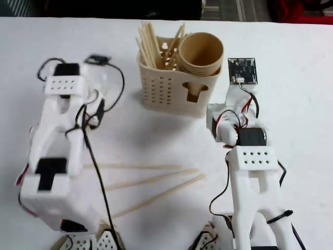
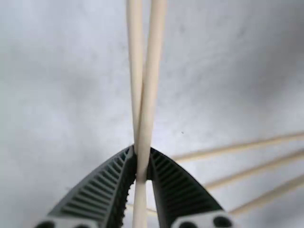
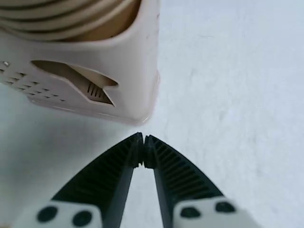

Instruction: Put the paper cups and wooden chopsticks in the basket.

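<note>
The cream perforated basket [image 1: 166, 91] stands at the back middle of the table. Inside it are stacked paper cups [image 1: 201, 52] and several upright wooden chopsticks [image 1: 153, 44]. Three loose chopsticks [image 1: 151, 179] lie fanned out on the table between the two arms. My left gripper [image 2: 141, 152] is shut on two chopsticks [image 2: 145, 71], held above the table, with the loose chopsticks [image 2: 247, 147] beyond. My right gripper [image 3: 143, 142] is shut with nothing in it, just off a corner of the basket [image 3: 118, 71], where the cup rims [image 3: 71, 14] show above the wall.
The left arm [image 1: 54, 140] stands left of the basket and the right arm [image 1: 250, 161] to its right. A small circuit board [image 1: 242, 70] sits beside the basket. Black cables [image 1: 96, 156] trail over the white table. Dark clutter lines the far edge.
</note>
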Controlling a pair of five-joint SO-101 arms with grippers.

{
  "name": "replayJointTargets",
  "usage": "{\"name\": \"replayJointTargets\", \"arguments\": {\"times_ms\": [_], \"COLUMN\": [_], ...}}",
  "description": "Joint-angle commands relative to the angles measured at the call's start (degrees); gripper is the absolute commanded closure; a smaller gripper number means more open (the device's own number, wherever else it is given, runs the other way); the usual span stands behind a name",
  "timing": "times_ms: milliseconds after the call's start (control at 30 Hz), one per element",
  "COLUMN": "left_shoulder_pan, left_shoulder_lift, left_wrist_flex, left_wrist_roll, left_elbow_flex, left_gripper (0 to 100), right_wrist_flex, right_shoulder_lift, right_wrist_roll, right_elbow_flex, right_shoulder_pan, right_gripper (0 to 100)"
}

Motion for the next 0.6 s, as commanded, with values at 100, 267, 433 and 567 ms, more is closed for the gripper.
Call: {"name": "replayJointTargets", "arguments": {"times_ms": [100, 267, 433, 567], "left_shoulder_pan": [6.2, 9.45, 13.49, 17.01], "left_shoulder_lift": [-17.71, -22.37, -22.29, -22.29], "left_wrist_flex": [-1.32, -4.57, -8.7, -13.8], "left_wrist_roll": [0.26, 5.63, 8.26, 8.26], "left_elbow_flex": [-1.41, -7.91, -19.08, -24.44], "left_gripper": [98, 98, 98, 98], "right_wrist_flex": [-1.01, -1.01, -1.01, -1.01], "right_shoulder_lift": [-1.36, -1.36, -1.36, -1.36], "right_wrist_roll": [-0.26, -0.26, -0.26, -0.26], "right_elbow_flex": [-0.18, -0.18, -0.18, -0.18], "right_shoulder_pan": [0.57, 0.57, 0.66, 0.66], "right_gripper": [97.8, 97.8, 97.8, 97.8]}}
